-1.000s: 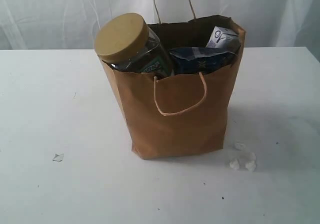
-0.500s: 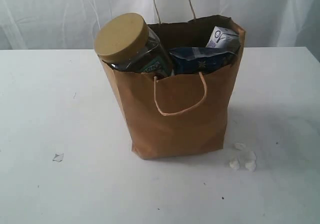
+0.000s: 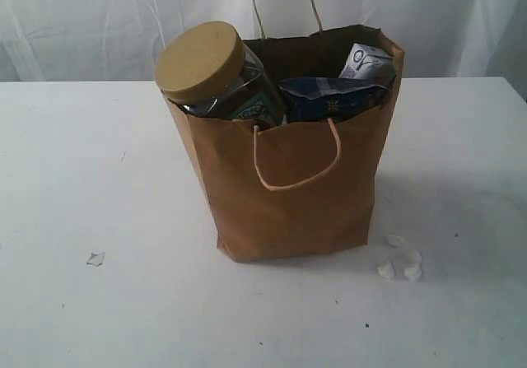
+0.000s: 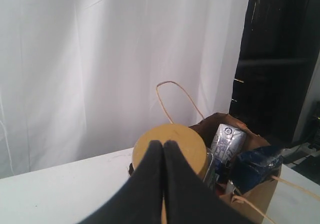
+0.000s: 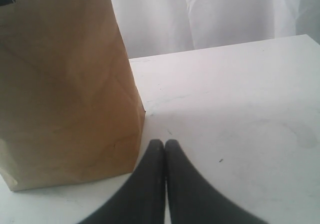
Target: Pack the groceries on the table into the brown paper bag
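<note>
The brown paper bag (image 3: 292, 191) stands upright in the middle of the table (image 3: 90, 170). A tan-lidded clear jar (image 3: 202, 63) leans out of its top at the left. Beside it inside the bag are a blue packet (image 3: 333, 98) and a small white-blue packet (image 3: 366, 62). Neither arm shows in the exterior view. My left gripper (image 4: 163, 145) is shut and empty, seen above and in front of the jar's lid (image 4: 187, 141). Well above the table, my right gripper (image 5: 164, 145) is shut and empty, well back from the bag (image 5: 65, 88).
A few tiny white lumps (image 3: 402, 263) lie on the table by the bag's front right corner. A small scrap (image 3: 95, 258) lies at the front left. A white curtain (image 3: 99, 22) hangs behind the table.
</note>
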`<move>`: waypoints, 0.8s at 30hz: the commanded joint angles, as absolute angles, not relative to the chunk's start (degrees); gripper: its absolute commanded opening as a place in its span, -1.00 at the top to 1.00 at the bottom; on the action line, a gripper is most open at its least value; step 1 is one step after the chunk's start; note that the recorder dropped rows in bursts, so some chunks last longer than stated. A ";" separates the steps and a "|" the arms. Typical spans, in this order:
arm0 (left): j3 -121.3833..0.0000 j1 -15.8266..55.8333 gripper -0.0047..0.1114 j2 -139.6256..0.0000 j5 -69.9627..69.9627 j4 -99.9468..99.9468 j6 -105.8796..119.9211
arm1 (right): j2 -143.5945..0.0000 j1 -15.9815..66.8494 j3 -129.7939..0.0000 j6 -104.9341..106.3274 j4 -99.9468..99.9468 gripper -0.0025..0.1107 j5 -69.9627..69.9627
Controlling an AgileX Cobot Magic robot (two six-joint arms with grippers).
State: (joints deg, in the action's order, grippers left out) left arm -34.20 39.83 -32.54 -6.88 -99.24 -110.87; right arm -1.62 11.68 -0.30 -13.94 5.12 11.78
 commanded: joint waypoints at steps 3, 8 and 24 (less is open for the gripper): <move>-33.78 39.96 0.92 -32.03 -7.03 -99.95 -110.71 | -1.29 11.39 0.00 -13.81 5.52 0.96 11.50; -33.78 39.96 0.92 -32.03 -7.03 -99.95 -110.71 | -1.29 11.39 0.00 -13.81 5.52 0.96 11.50; -30.62 39.96 0.92 -31.10 -11.19 -99.95 -110.93 | -1.29 11.39 0.00 -13.81 5.52 0.96 11.50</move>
